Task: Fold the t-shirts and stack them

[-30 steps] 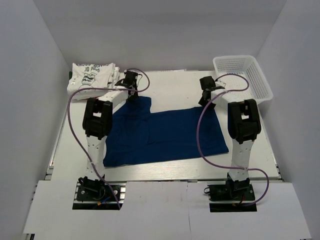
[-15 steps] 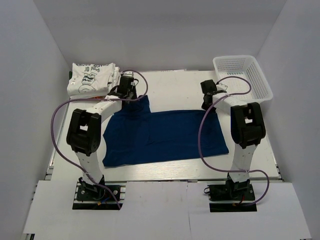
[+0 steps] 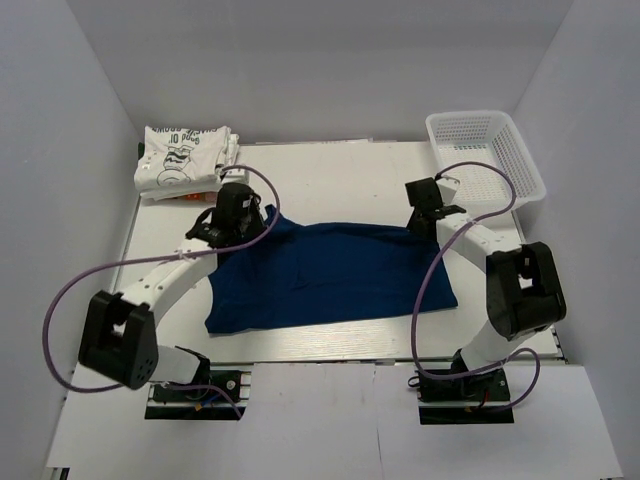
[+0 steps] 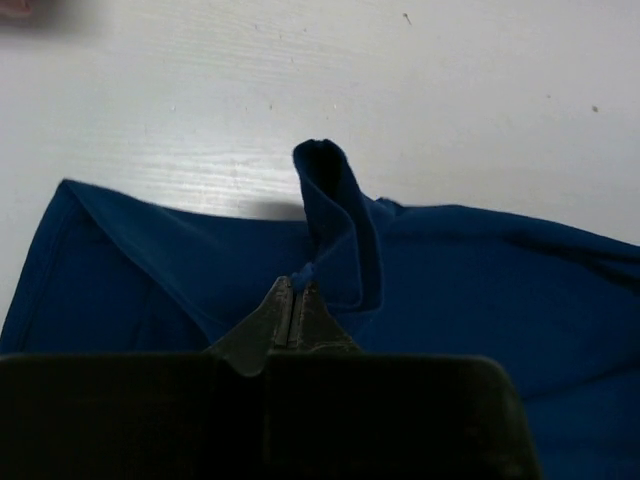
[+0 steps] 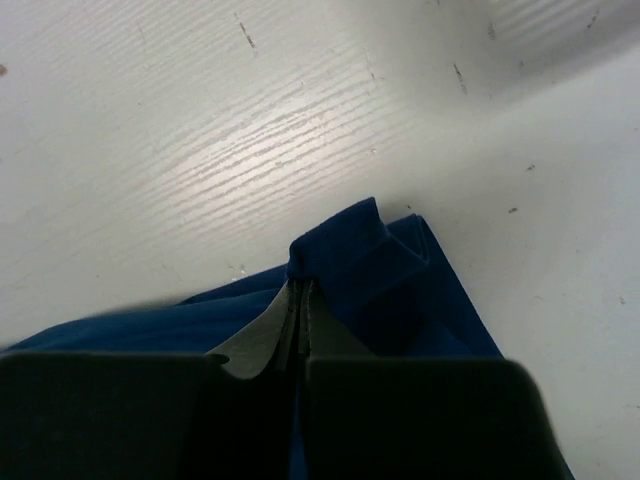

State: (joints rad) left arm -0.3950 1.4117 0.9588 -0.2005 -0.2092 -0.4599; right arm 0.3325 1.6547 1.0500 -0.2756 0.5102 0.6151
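Note:
A large navy-blue t-shirt [image 3: 330, 275] lies spread on the white table. My left gripper [image 3: 238, 222] is shut on its far left edge; in the left wrist view [image 4: 296, 290] the pinched cloth [image 4: 340, 230] stands up in a fold. My right gripper [image 3: 428, 218] is shut on the far right edge, and the right wrist view [image 5: 300, 290] shows the pinched corner [image 5: 350, 250] lifted. Folded white t-shirts with dark print [image 3: 182, 155] are stacked at the back left.
A white plastic mesh basket [image 3: 485, 150] stands at the back right. White walls close in the table [image 3: 340, 170] on three sides. Purple cables loop from both arms.
Both grippers now hold the far edge of the navy shirt. Both arms have drawn back and risen.

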